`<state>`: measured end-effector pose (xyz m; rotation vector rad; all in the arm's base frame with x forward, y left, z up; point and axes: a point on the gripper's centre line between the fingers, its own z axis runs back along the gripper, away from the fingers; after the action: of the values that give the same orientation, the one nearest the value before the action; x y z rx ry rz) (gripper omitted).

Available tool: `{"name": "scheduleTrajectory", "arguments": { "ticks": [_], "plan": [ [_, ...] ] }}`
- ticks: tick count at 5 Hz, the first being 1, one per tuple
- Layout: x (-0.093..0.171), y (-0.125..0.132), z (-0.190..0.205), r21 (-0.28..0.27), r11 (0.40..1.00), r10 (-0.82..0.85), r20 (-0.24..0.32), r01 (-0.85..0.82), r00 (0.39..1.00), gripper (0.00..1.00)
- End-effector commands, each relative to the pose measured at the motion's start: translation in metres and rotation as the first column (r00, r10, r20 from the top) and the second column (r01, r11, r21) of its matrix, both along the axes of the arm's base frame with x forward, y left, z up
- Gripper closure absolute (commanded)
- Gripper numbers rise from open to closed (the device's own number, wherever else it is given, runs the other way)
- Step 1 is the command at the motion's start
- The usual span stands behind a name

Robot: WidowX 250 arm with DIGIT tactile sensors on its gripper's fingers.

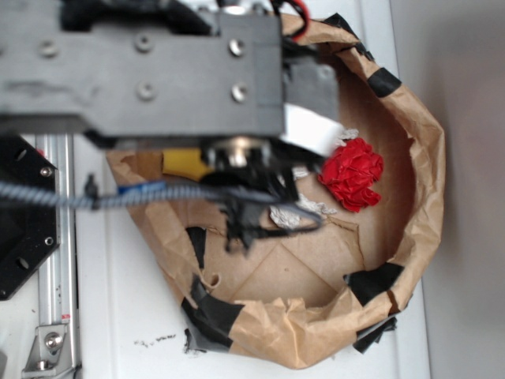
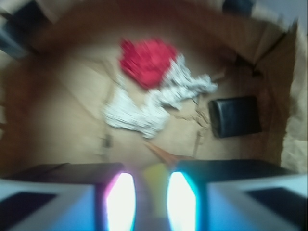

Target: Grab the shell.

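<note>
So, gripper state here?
Gripper: fingers apart, open, holding nothing. An orange tip, probably the shell, shows just ahead of the gap.

The exterior view looks straight down from close above the arm [image 1: 142, 67] into the paper bowl [image 1: 422, 197]. The wrist view looks past the gripper [image 2: 150, 202] at the bowl floor, blurred. Both show the red paper [image 1: 353, 174].
</note>
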<state>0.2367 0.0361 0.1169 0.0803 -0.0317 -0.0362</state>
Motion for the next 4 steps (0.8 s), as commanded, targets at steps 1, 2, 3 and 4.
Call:
{"name": "scheduleTrajectory", "arguments": {
  "ticks": [1,2,3,4],
  "plan": [
    [-0.006,0.021,-0.027,0.01,0.995,-0.1,-0.037,0.101,0.994,0.0],
    [-0.016,0.024,-0.044,0.003,0.997,-0.082,-0.107,0.083,0.991,0.0],
    [-0.02,0.023,-0.049,0.019,0.995,-0.092,-0.094,0.094,0.991,0.0],
    [-0.011,0.027,-0.048,0.011,1.0,0.01,-0.059,-0.009,0.998,0.0]
  ]
}}
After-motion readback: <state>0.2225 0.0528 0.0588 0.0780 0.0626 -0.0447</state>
